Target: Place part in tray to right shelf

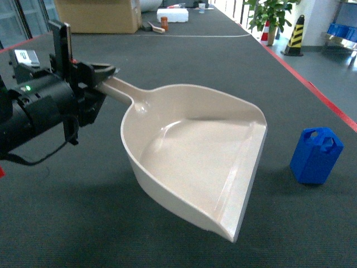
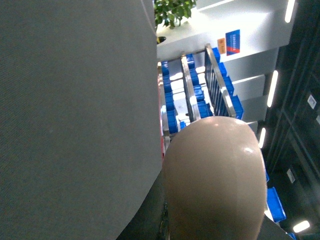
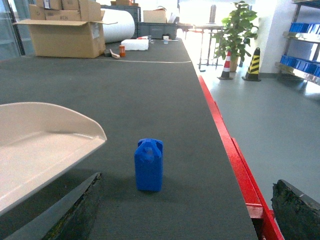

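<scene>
One pincer, the left pincer (image 1: 99,78), is pinching the handle of the beige tray (image 1: 195,162), holding it tilted above the dark tabletop (image 1: 184,61). Right of the tray, apart from its lip, the blue part (image 1: 316,155) stands upright on the tabletop. The right pincer (image 3: 190,210) hangs spread in front of the part.

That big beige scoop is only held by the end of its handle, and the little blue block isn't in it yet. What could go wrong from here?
1. The left pincer grips the tray only at its handle end; held that far out, the tray might sag or twist.
2. The part stands upright, taller than wide, so the open right pincer could topple it on a slightly off approach.
3. The part stands fairly near the red table edge; a knock could send it toward the floor.
</scene>
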Motion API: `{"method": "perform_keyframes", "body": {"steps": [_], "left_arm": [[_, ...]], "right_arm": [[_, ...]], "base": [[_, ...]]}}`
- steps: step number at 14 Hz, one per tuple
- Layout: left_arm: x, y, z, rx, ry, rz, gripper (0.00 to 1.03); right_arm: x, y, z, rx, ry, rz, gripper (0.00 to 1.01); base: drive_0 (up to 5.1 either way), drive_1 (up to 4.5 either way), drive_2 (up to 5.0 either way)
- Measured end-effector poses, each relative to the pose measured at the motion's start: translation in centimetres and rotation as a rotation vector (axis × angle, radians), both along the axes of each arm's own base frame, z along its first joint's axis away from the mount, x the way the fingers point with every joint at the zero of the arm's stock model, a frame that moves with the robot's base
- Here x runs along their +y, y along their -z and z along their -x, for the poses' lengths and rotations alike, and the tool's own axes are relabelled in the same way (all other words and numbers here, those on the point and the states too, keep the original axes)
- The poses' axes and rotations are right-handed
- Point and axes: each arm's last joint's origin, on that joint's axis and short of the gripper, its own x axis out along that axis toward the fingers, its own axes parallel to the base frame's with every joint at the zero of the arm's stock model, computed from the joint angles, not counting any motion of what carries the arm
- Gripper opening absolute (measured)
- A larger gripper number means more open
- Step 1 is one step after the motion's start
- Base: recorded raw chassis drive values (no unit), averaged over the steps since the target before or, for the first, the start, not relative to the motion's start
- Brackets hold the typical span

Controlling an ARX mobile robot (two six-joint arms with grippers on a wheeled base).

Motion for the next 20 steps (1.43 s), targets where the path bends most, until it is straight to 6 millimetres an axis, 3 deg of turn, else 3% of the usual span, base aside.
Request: {"method": "perform_keyframes", "body": {"steps": [2,9,10,13,18,20], "left_arm": [[-0.2,0.8,0.2,0.034,0.003,0.011,0.17],[0.4,0.3,0.4,0.019,-0.024,0.014,0.16],[0.4,0.3,0.4,0.019,-0.024,0.014,0.16],[0.4,0.2,0.4,0.019,-0.022,0.014,0.16],[0.4,0.2,0.4,0.018,-0.024,0.014,0.16],[0.4,0.2,0.4,0.018,-0.024,0.014,0.16]], "right_arm": [[0.0,0.0,0.0,0.0,0.0,0.0,0.98],[0.0,0.0,0.0,0.005,0.002,0.0,0.98],[0.0,0.1,-0.4,0.189,0.068,0.016,0.98],[-0.4,-1.9,-5.6,0.287,0.065,0.033,0.98],[0.0,0.1,-17.1,0.469,-0.027,0.053,0.98],[0.2,0.5,-18.1,0.495,-0.04,0.056,0.98]], "base": [[0.0,0.0,0.0],[0.0,0.0,0.0],[0.0,0.0,0.0],[0.0,0.0,0.0],[0.0,0.0,0.0],[0.0,0.0,0.0]]}}
